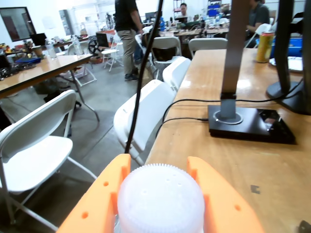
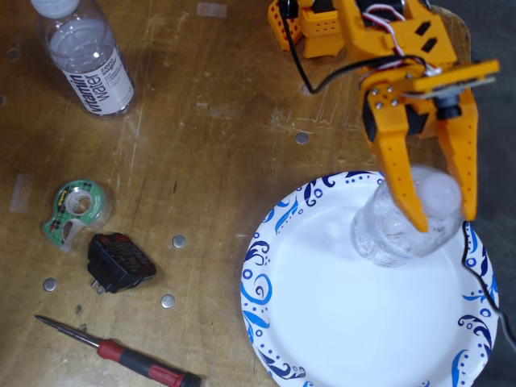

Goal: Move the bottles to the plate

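Claw (image 2: 443, 219) fingers, both orange, stand on either side of a clear bottle (image 2: 399, 230) with a white cap, closed on it near the neck. In the wrist view the claw (image 1: 160, 199) shows as two orange fingers pressed against the ribbed white cap (image 1: 160, 204), which fills the bottom of the picture. In the fixed view the held bottle stands over the upper right part of the plate (image 2: 322, 322), a large round white paper plate with blue swirls on its rim; whether its base touches the plate cannot be told.

Well apart, at the upper left of the fixed view, the vitamin water bottle (image 2: 89, 60) stands on the wooden counter (image 2: 210, 145), off the plate. Left of the plate lie a green tape dispenser (image 2: 74, 208), a black plug adapter (image 2: 119, 262) just below it, and a red-handled screwdriver (image 2: 121, 355) near the bottom edge.

The wrist view looks out past a black lamp base (image 1: 250, 124) on the counter to white folding chairs (image 1: 146, 116).
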Motion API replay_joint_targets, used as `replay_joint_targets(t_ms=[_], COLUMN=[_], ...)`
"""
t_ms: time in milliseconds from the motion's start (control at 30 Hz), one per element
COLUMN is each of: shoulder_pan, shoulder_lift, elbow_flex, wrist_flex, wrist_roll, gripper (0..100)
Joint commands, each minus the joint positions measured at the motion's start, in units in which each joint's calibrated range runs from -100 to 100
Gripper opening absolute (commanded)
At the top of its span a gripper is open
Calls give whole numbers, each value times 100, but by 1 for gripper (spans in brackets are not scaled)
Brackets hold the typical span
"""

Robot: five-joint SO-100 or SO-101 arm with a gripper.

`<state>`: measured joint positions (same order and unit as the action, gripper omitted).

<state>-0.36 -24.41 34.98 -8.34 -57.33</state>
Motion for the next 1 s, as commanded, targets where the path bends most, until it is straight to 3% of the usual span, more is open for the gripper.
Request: replay_joint_targets(t_ms=[0, 267, 667, 967], shoulder_pan=[-314, -1004, -864, -702], shoulder_lift=[333, 1084, 2281, 1834], elbow_flex=[-318, -237, 168, 790], wrist_flex=[-471, -1246, -3439, -3613], wrist_roll=[16, 21, 16, 152], gripper=[1, 1, 1, 2])
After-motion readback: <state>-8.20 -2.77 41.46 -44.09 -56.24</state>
